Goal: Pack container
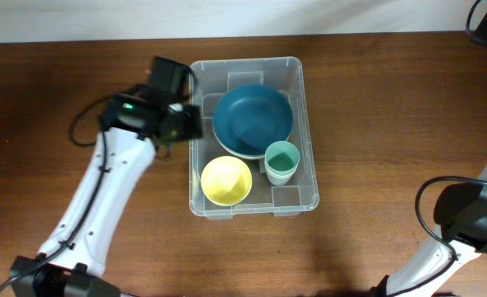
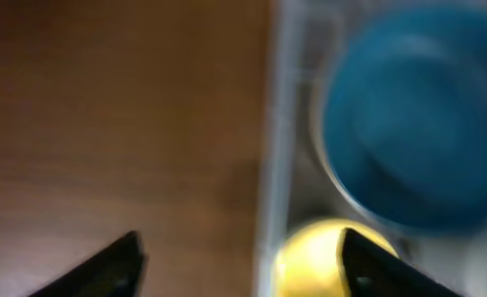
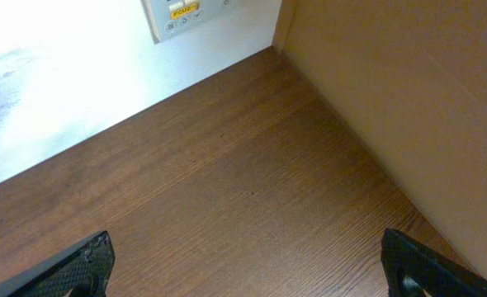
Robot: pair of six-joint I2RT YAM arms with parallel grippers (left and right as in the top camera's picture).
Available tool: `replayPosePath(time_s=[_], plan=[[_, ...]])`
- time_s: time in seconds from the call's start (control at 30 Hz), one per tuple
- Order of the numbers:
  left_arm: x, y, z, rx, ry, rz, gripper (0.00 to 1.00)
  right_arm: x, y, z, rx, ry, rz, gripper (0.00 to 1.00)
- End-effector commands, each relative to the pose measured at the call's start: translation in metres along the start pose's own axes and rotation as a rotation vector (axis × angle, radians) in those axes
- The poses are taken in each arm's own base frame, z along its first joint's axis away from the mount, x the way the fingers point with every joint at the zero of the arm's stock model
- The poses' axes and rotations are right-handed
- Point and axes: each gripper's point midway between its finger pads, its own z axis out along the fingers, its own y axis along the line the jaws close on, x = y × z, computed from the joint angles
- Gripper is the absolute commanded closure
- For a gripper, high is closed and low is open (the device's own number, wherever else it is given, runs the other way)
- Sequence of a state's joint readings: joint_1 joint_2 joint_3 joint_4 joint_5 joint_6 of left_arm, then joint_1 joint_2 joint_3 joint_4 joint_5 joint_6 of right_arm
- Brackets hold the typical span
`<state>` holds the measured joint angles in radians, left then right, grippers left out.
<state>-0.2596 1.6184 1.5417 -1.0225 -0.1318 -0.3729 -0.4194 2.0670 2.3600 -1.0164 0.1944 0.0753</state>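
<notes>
The clear plastic container [image 1: 305, 124] stands at the table's middle. Inside it are a large blue bowl [image 1: 252, 120], a yellow bowl [image 1: 226, 180] and a small teal cup [image 1: 281, 161]. My left gripper [image 1: 186, 122] is open and empty, hovering over the container's left wall. In the blurred left wrist view its fingers [image 2: 239, 264] straddle the container's wall [image 2: 272, 165], with the yellow bowl [image 2: 309, 264] and the blue bowl [image 2: 417, 115] beyond. My right gripper [image 3: 248, 264] is open and empty over bare table; in the overhead view only its arm shows at the right edge.
The wooden table [image 1: 62, 82] lies around the container. The right arm's base and cables [image 1: 466, 214] are at the lower right. In the right wrist view a cardboard-coloured wall [image 3: 408, 91] stands at the right and a white surface with a label [image 3: 182, 12] beyond the table edge.
</notes>
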Motion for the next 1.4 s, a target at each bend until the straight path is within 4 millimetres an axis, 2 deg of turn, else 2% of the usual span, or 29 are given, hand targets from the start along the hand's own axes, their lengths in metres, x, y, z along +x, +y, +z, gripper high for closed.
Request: replayPosePath(time_s=[0.0,0.1,0.2,0.37,1.37], plan=[[-0.028,0.049,0.001,-0.090,-0.082,-0.115,0.01,-0.009,-0.003,-0.006,0.011,-0.027,0.010,0.01],[-0.045,0.084,0.001,-0.123,-0.132,-0.202,0.01,-0.009,-0.003,-0.006,0.011,-0.027,0.010,0.01],[-0.054,0.114,0.000,-0.155,-0.159,-0.266,0.01,-0.009,-0.003,-0.006,0.011,-0.027,0.010,0.01],[-0.054,0.137,-0.001,-0.184,-0.161,-0.313,0.01,-0.009,-0.003,-0.006,0.011,-0.027,0.010,0.01],[-0.054,0.138,-0.001,-0.187,-0.161,-0.317,0.01,-0.009,-0.003,-0.006,0.011,-0.027,0.010,0.01]])
